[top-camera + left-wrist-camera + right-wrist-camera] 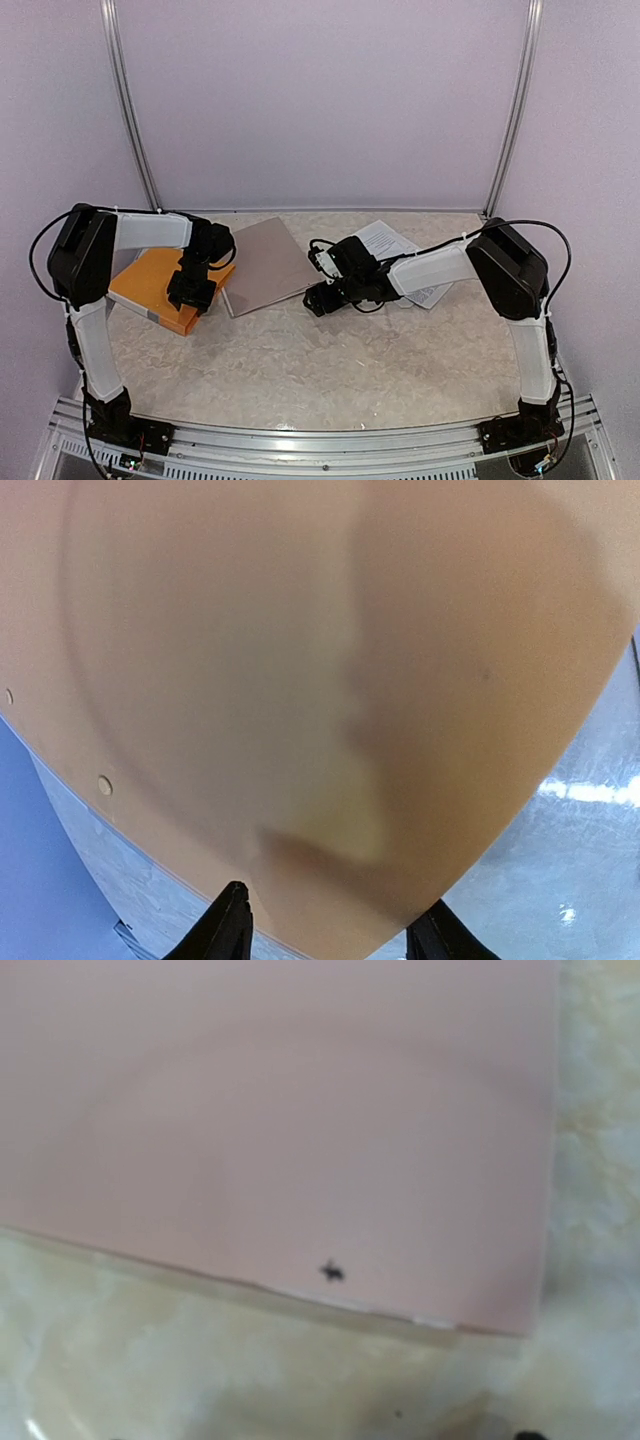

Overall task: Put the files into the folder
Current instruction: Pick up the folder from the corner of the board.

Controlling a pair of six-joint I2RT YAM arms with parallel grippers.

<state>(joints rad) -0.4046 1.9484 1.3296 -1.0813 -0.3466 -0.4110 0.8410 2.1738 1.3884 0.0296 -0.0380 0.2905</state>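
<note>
The folder shows in the top view as an orange slab [150,285] at the left with a flat grey-pink panel [262,265] lying next to it. My left gripper [190,295] hangs over the orange part's near right edge. In the left wrist view its jaws [335,925] stand about half open over the orange corner [300,680]. My right gripper [320,298] is low at the panel's right edge, and its wrist view shows the pink panel [280,1110] close up with the fingers almost out of frame. The files [385,240], white printed sheets, lie partly under my right arm.
The marbled table [330,360] ends at a metal rail along the near edge [320,440]. Pale walls and two upright metal posts [130,110] close in the back and sides.
</note>
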